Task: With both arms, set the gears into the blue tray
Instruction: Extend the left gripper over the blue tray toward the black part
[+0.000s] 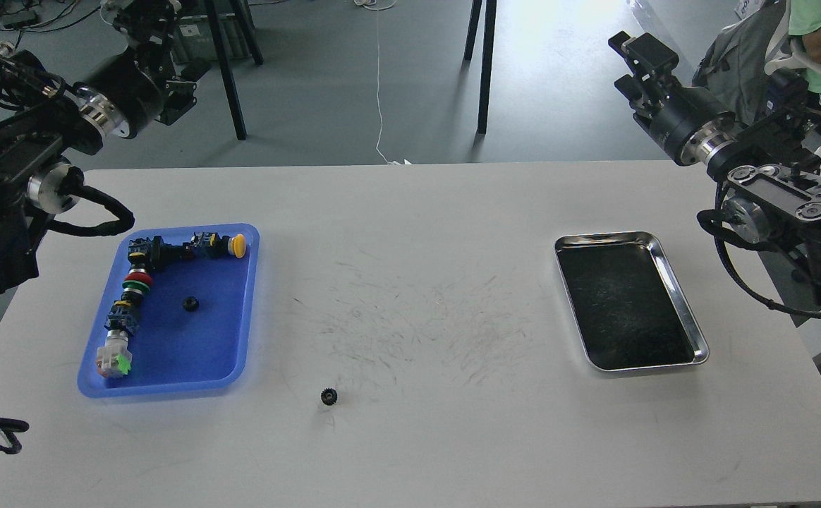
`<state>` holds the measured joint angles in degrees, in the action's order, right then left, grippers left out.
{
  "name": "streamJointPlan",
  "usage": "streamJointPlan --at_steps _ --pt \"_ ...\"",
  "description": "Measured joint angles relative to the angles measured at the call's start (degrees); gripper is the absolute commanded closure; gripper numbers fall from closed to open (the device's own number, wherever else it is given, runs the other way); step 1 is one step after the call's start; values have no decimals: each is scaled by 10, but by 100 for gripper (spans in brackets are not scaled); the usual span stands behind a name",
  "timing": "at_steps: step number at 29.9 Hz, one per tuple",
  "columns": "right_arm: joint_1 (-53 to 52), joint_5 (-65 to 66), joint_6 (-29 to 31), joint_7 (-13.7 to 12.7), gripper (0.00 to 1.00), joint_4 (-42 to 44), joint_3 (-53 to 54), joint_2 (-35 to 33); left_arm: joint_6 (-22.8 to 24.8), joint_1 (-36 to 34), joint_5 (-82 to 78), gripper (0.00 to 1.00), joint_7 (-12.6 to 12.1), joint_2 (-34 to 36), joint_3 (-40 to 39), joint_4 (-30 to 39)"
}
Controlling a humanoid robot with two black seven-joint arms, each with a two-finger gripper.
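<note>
one gear inside blue tray, another gear on open table.

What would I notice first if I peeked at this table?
Probably the bright blue tray on the left, with colourful push-button switches and one tiny black gear inside. Another gear sits alone on the white table near the front, and a shiny steel tray lies at the right.

Both arms are raised and drawn back to the sides. The left arm bends in from the left; its gripper is dark and unreadable. The right arm angles up-left — gripper with fingers apart, holding nothing.
</note>
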<state>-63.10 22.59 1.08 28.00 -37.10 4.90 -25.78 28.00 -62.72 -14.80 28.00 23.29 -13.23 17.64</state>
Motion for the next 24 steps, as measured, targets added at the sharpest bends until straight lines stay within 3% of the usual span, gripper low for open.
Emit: streamJointPlan --at_steps 7,13,24 --pt "1 0 0 0 22 0 15 0 0 30 18 1 0 -12 -8 10" --pt "9 0 0 0 22 0 18 0 0 48 2 1 0 -22 21 76" --pt "20 0 -1 0 22 0 23 -1 0 45 -147 1 0 53 59 309"
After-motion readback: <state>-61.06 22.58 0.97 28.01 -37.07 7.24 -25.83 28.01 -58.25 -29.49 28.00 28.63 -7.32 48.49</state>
